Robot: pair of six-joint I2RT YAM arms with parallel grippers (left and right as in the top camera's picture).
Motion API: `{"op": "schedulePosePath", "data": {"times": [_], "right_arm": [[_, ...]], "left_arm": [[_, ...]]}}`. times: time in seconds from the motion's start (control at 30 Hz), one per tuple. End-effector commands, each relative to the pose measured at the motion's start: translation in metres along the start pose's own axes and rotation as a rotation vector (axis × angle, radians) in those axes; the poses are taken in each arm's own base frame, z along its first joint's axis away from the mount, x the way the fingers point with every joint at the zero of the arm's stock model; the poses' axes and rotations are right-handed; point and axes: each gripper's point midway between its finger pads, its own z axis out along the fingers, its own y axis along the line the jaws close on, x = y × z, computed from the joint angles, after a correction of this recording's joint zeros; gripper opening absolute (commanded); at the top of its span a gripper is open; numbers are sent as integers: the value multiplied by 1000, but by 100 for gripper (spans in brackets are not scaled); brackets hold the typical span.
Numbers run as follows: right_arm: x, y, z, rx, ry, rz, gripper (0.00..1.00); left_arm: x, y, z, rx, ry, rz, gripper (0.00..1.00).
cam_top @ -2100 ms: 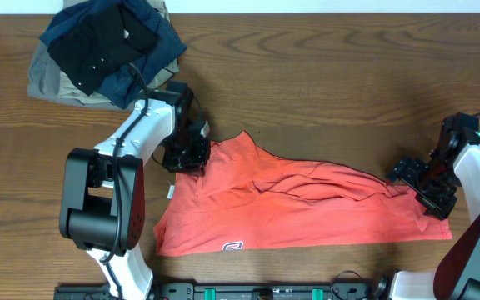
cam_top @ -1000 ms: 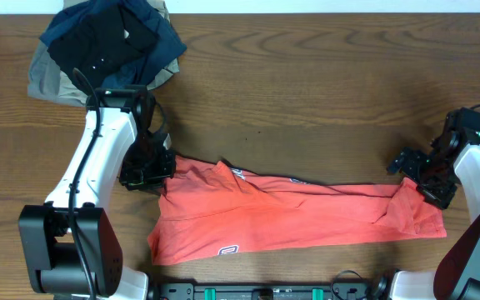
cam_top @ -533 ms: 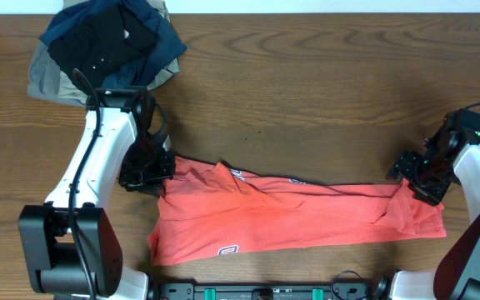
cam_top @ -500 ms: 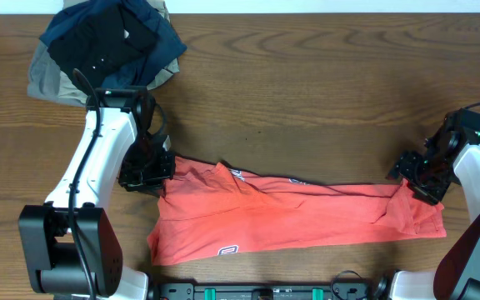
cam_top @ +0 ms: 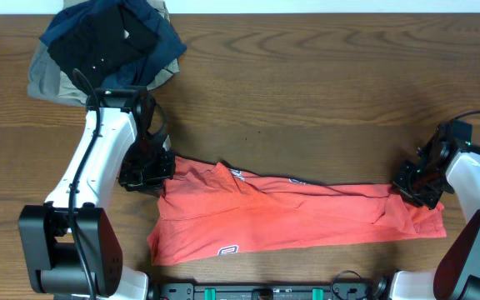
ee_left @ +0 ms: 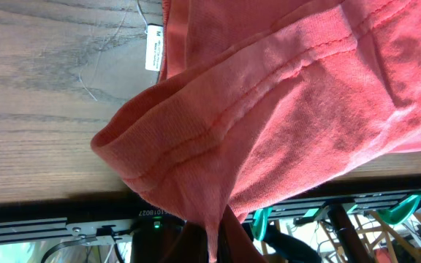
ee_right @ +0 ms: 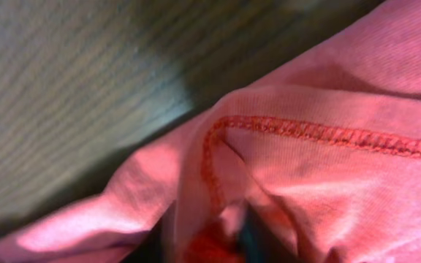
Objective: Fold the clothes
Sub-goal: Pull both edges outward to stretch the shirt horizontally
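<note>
Folding barely getting going: pinching the coral T-shirt at one end with the left gripper, at the opposite hem with the right gripper, stretching it as a rumpled strip near the front edge of the table; leaving every neat fold undone.

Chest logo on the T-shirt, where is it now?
Overhead view: the chest logo lies toward the left end of the T-shirt's near edge, close to the table's front edge.

- Wooden table, brown with a visible grain.
- Pile of garments at its far left corner: black on top, navy beneath, khaki lowest.
</note>
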Motion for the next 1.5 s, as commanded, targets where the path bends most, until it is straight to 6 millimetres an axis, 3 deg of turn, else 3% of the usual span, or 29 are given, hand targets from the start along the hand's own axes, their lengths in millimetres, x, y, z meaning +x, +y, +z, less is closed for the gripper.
{"op": "schedulePosePath", "data": {"times": [0.0,0.17,0.33,0.47,0.93,1.07,1.3,1.47], "right_arm": [[-5,1,-1,-3,-21,-1,2],[-26,6,-16,-8,-86,3,1],[-58,-4,-43,14,-183,67,1],[-73,-14,-56,6,-225,111,1],[-96,-19,-71,-57,-301,167,1],[-106,-14,-85,-98,-331,152,1],[-122,3,-134,-166,-388,120,1],[-111,5,-133,-162,-342,68,1]], "left_arm": [[2,4,-1,-14,-2,-1,6],[-5,3,-1,-9,-32,-12,6],[-16,1,-2,4,-75,-16,6],[-27,4,-3,13,-119,-37,6],[-30,56,-12,65,-144,-240,6],[-30,59,-13,72,-144,-249,6],[-30,58,-13,76,-144,-249,6],[-30,58,-13,75,-144,-249,6]]}}
